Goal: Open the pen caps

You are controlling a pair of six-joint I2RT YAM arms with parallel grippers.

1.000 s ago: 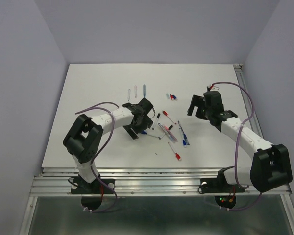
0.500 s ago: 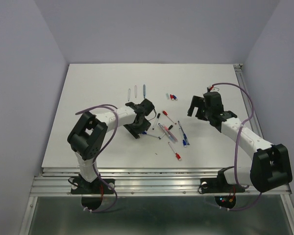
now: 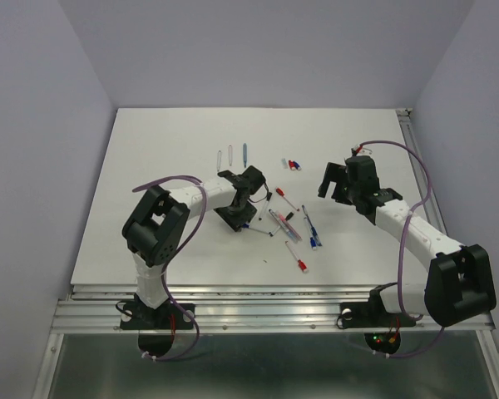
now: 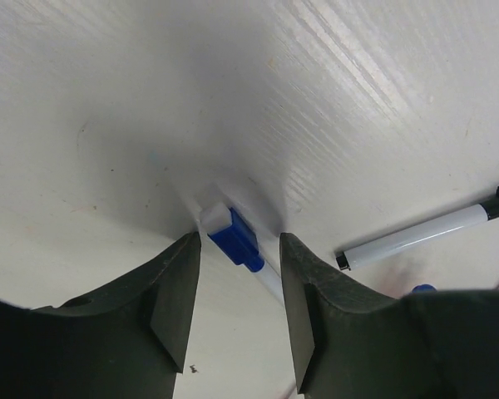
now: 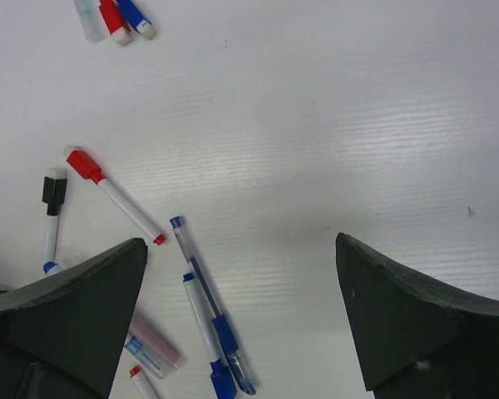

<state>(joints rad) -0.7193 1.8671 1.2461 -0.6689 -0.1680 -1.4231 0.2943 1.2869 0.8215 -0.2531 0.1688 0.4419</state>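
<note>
Left hand (image 3: 238,208) is low over the counter (image 3: 150,166) at the left edge of the pen scatter. In the wrist view its fingers (image 4: 170,291) are about half open and straddle a blue cap (image 4: 235,239) seated on a white barrel (image 4: 269,278). There's a visible gap on each side, so no grip and nothing held. A white pen (image 4: 416,239) with a black end lies just to the right, apart from the fingers. Right hand (image 3: 331,181) hovers right of the scatter, spread wide, with nothing between its fingers (image 5: 75,307). Under it are a red cap (image 5: 83,163) on its pen, a black cap (image 5: 54,189) on another, and two blue pens (image 5: 223,334) side by side. Further out, three stubby pieces (image 5: 112,17) (pale, red, blue) lie close together in a row; probably loose caps, too small to be sure. The top view adds three thin barrels (image 3: 231,153) at the far side and a red-capped pen (image 3: 298,263) nearest the bases.
</note>
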